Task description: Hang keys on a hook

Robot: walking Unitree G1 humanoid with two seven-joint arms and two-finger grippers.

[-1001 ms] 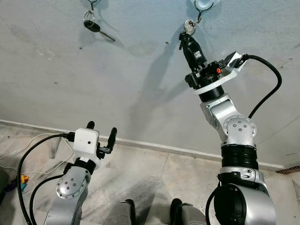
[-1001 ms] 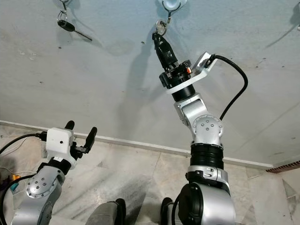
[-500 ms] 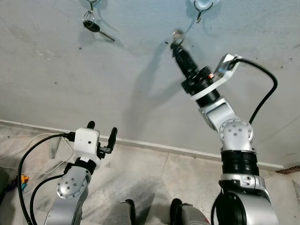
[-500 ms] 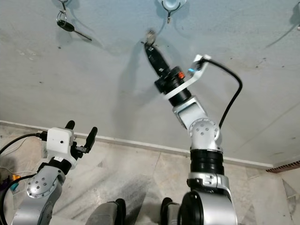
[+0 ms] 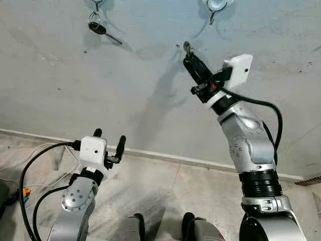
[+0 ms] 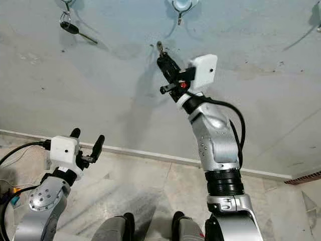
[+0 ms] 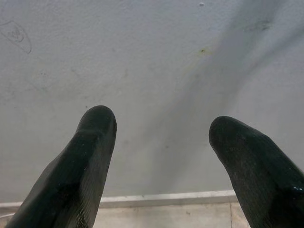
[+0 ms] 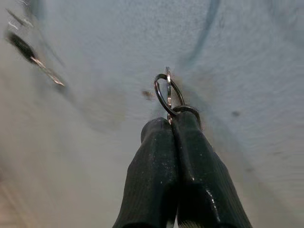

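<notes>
My right gripper [image 5: 188, 56] is raised against the grey wall, shut on a silver key ring [image 5: 186, 47]. The ring [image 8: 167, 92] sticks out past the closed fingertips [image 8: 164, 130] in the right wrist view. It sits below and to the left of a pale blue wall hook [image 5: 215, 7], clearly apart from it. A second hook at the upper left carries a black-headed set of keys [image 5: 98, 27]. My left gripper [image 5: 109, 136] is low by the baseboard, open and holding nothing, facing the bare wall [image 7: 161, 71].
A white baseboard [image 5: 165, 154] runs along the foot of the wall above a marble floor [image 5: 165, 196]. Black and white cables [image 5: 30, 165] lie at the lower left. A person's feet [image 5: 193, 223] are at the bottom edge.
My right gripper has carried the key ring down and to the left, away from the blue hook, and its wrist has rolled over. The left arm has stayed put.
</notes>
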